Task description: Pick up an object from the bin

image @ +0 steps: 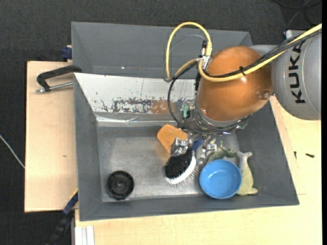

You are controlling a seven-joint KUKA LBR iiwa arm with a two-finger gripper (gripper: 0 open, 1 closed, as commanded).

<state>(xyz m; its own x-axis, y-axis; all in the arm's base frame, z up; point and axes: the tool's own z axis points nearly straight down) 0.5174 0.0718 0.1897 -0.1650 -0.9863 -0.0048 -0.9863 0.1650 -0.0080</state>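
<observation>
One label on arm (301, 80) — KUKA; gripper (195, 147) beside brush (179, 168).

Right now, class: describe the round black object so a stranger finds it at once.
Start at the grey bin, then go to its lower left corner. The round black disc lies alone there, unlike the bristly black brush beside the blue bowl.

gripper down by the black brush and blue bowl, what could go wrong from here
The gripper sits low in a crowded spot: the black-bristled brush, the orange piece and the blue bowl lie close together, so it may catch or shove a neighbour. The brush lies right beside the bowl, so lifting one could drag the other. The orange wrist cover hides the contact, so a poor hold may go unseen.
</observation>
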